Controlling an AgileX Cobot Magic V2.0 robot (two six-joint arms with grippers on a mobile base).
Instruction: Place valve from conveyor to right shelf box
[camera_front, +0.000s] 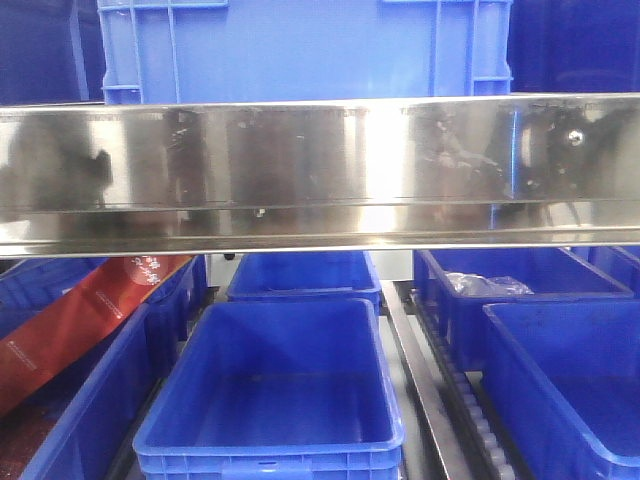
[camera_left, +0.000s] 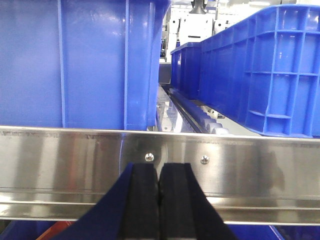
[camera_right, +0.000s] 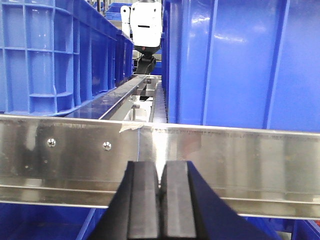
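**Both grippers shut and empty at the shelf rail; no valve or conveyor in view**

A broad polished steel shelf rail (camera_front: 320, 170) runs across the front view, hiding much of the rack behind it. Above it stands a large ribbed blue plastic crate (camera_front: 300, 50). Below it, open blue plastic bins sit in rows: an empty one in the middle (camera_front: 270, 385), another behind it (camera_front: 305, 275), and one at the right rear (camera_front: 520, 290) holding a crumpled clear plastic bag (camera_front: 487, 285). A grey roller track (camera_front: 450, 390) separates the middle and right rows. At the left, a red printed banner strip (camera_front: 85, 320) lies slanting across the bins.

The left gripper (camera_left: 159, 200) points level at the steel rail (camera_left: 75, 165), its black pads pressed together with nothing between them. Blue crates (camera_left: 80, 65) rise just beyond the rail. The right gripper (camera_right: 161, 205) takes the same pose facing its rail (camera_right: 240, 155), pads closed on nothing. A white robot arm (camera_right: 145, 22) shows far down the aisle between crates.

The valve and conveyor appear in no view.
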